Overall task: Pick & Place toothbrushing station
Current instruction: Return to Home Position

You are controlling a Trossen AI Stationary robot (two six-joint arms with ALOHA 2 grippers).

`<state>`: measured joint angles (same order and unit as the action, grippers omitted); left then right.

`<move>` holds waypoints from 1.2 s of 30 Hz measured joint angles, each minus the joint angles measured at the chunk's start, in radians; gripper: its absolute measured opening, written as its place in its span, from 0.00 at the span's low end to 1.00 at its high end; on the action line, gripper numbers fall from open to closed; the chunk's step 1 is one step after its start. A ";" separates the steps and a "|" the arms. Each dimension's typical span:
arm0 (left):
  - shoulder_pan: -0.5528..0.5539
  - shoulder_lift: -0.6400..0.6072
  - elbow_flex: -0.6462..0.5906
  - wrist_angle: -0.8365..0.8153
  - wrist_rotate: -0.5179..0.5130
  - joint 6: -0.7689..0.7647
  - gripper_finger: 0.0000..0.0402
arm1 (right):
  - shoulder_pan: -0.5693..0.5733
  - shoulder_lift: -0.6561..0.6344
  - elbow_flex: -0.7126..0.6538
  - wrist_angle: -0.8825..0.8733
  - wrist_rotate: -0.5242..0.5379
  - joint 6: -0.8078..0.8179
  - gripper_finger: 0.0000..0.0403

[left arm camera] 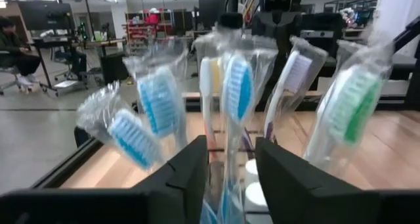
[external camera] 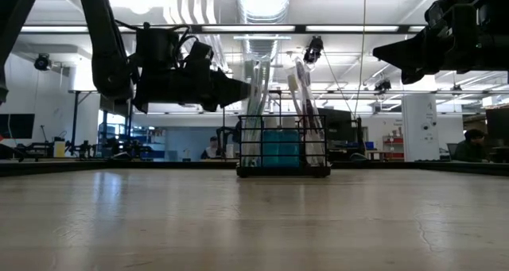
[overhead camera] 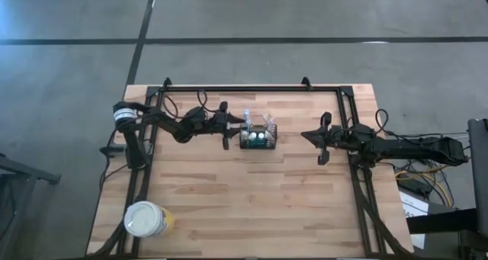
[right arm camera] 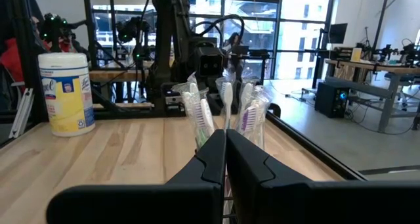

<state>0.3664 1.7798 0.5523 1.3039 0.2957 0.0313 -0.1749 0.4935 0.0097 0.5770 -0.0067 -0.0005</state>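
The black slotted caddy (overhead camera: pixel 258 138) stands on its base on the wooden table, at the middle toward the far edge. It holds several plastic-wrapped toothbrushes (left arm camera: pixel 236 86) standing upright, also seen in the low view (external camera: pixel 306 104). My left gripper (overhead camera: pixel 226 128) is open and hovers level at the height of the brush heads, just left of the caddy. In the left wrist view (left arm camera: pixel 230 175) a blue-headed brush shows through the gap between its fingers. My right gripper (overhead camera: pixel 320 142) is shut and empty, raised to the right of the caddy, pointing at it (right arm camera: pixel 225 152).
A round yellow tub with a white lid (overhead camera: pixel 145 219) stands at the table's near left corner and also shows in the right wrist view (right arm camera: pixel 65 92). A black frame rail (overhead camera: pixel 252 88) runs along the far edge and sides. Bare wood lies in front of the caddy.
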 joint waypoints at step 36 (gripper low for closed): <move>-0.003 -1.282 -0.349 -0.918 0.032 0.073 0.01 | 0.000 0.000 0.000 -0.020 0.000 0.024 0.02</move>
<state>0.3637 0.4981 0.2038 0.3862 0.3277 0.1040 -0.1749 0.4934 0.0097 0.5571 -0.0067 0.0238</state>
